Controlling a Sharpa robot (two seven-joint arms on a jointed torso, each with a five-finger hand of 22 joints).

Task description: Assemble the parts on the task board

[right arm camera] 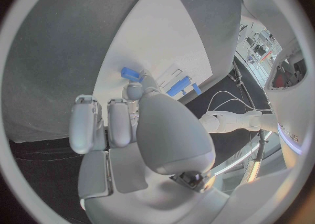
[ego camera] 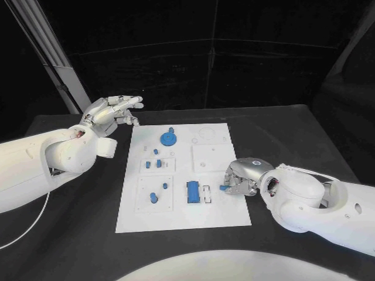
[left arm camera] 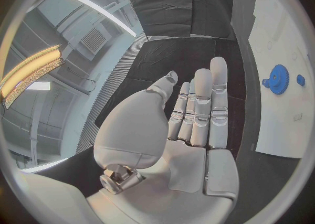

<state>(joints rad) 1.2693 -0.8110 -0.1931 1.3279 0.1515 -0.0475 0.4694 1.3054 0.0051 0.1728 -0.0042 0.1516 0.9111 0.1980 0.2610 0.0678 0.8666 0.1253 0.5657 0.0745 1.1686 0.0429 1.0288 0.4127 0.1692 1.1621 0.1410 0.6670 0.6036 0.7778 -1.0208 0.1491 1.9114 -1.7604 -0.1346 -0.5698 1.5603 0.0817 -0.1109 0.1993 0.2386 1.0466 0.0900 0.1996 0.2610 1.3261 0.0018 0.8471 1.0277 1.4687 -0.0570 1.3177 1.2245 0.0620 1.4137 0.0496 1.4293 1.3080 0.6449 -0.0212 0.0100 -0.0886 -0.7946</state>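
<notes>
The white task board (ego camera: 212, 213) lies in the middle of the black table. On it are a blue gear (ego camera: 169, 139), several small blue pegs (ego camera: 156, 151) and a long blue block (ego camera: 191, 191). My right hand (ego camera: 241, 175) is at the board's right edge, beside the block, and pinches a small blue part (ego camera: 227, 188) at its fingertips; in the right wrist view that part (right arm camera: 131, 73) sits just beyond the thumb (right arm camera: 152, 88). My left hand (ego camera: 111, 114) is raised off the board's far left corner, fingers stretched out (left arm camera: 200, 108) and holding nothing. The gear (left arm camera: 279, 79) lies to the right of it.
Raised white sub-plates (ego camera: 211, 157) with round and square recesses are spread over the board. A slanted metal pole (ego camera: 57, 64) stands behind my left arm. Black table surface (ego camera: 306, 137) surrounds the board.
</notes>
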